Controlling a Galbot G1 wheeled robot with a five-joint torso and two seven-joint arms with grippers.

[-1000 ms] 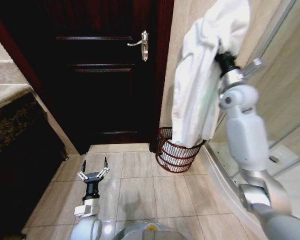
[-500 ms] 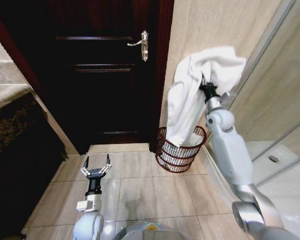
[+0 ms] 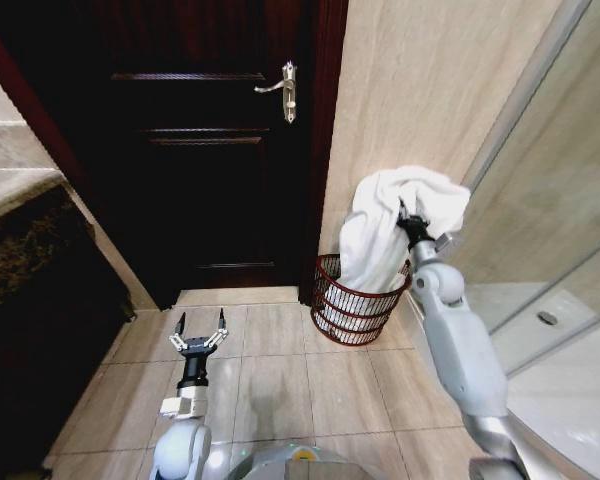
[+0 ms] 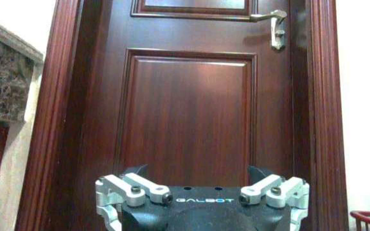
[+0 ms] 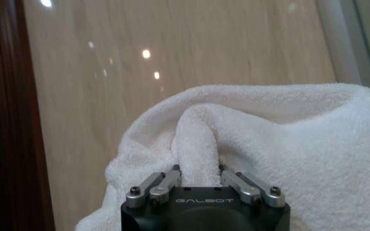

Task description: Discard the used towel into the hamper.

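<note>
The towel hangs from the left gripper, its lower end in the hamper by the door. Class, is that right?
Wrong arm: the right gripper is shut on the towel, as the right wrist view shows. Its lower end does reach into the hamper by the door.

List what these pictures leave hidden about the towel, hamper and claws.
- Hamper inside: head view, hidden by the towel hanging into it.
- Right claw fingertips: right wrist view, buried in a towel fold.
</note>
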